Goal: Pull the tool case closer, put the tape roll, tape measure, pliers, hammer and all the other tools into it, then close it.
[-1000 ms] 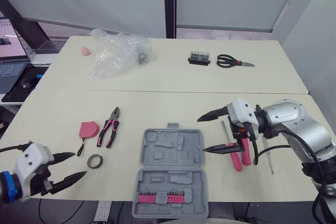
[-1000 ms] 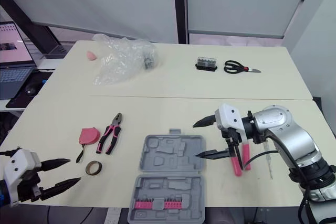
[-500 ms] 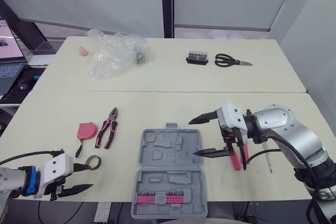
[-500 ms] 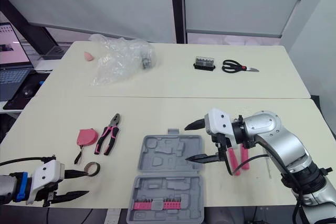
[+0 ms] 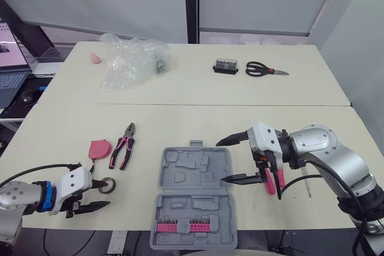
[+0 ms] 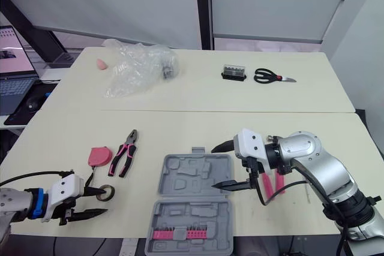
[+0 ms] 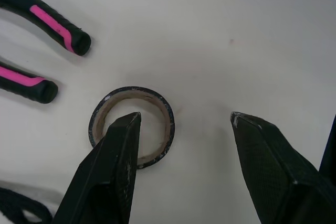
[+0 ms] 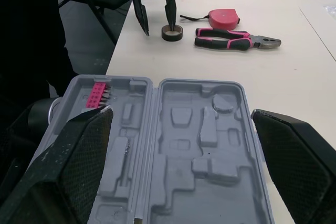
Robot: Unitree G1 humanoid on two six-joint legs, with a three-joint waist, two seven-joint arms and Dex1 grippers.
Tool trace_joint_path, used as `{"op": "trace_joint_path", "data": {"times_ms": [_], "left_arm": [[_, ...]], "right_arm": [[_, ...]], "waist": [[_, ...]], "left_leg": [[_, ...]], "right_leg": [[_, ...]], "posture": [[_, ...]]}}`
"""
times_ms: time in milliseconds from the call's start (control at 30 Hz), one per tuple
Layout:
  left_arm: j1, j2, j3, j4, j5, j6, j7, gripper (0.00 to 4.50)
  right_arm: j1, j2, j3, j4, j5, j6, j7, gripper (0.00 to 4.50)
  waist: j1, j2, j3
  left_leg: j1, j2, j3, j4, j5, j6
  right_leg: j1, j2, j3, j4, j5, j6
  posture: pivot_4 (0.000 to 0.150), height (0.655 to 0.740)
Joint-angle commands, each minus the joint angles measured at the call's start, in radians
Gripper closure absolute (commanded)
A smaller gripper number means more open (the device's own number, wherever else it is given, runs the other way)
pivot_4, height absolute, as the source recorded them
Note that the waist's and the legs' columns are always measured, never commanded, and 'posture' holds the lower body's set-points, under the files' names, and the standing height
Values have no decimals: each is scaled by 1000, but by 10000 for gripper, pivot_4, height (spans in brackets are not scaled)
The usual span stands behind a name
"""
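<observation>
Left wrist view: left gripper [image 7: 185, 116], jaws spread, empty, one finger overlapping tape roll [image 7: 168, 124]. Roll lies at 9 o'clock of open tool case [image 5: 195, 175]. Advised: straddle roll's wall squarely before clamping. Right gripper [image 5: 221, 161]: spread, empty, at case's 2 o'clock edge.

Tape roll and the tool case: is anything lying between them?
No. In the left eye view, only bare table separates the tape roll from the tool case.

Bright, even light covers the pale bench [image 5: 198, 118], the tape roll [image 7: 168, 129] casts only a faint, soft shadow, and the plastic bag [image 5: 129, 61] glints slightly.
</observation>
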Motion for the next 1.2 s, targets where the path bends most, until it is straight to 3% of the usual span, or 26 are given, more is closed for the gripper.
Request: {"op": "trace_joint_path", "data": {"times_ms": [33,333,533,800,967,1200], "left_arm": [[-8,-1,-27,5,21,2,17,17255],[-24,11,-48,47,41,-35,49,44882],[6,34,-6,2,-15,-15,21,44882],[-60,-18,43,-382,-258,401,92,44882],[-194,-132,-68,-432,-264,527,153,44882],[-373,-265,-204,-336,-185,562,195,44882]], "right_arm": [[-2,-6,-16,-36,15,4,-2,0],[2,-8,-25,-44,24,21,-9,0],[15,-12,-29,-53,20,24,-22,0],[63,-22,-77,-92,42,86,-100,0],[69,-13,-68,-125,46,147,-159,0],[50,-10,-38,-136,25,231,-236,0]], "waist": [[-2,0,0],[-1,0,0],[-2,0,0],[8,0,0],[-2,0,0],[0,0,0]], "left_leg": [[0,0,0,0,0,0],[0,0,0,0,0,0],[0,0,0,0,0,0],[-1,0,-2,2,0,0],[0,0,-2,1,0,0],[0,-1,-3,2,0,0]], "right_leg": [[0,0,0,0,0,0],[0,0,0,0,0,0],[0,0,0,0,0,0],[2,0,-1,0,0,0],[2,0,-1,0,0,0],[3,1,-1,0,0,0]], "posture": [[1500,7400],[1500,7400],[1500,7400],[1500,7400],[1500,7400],[1500,7400]]}}
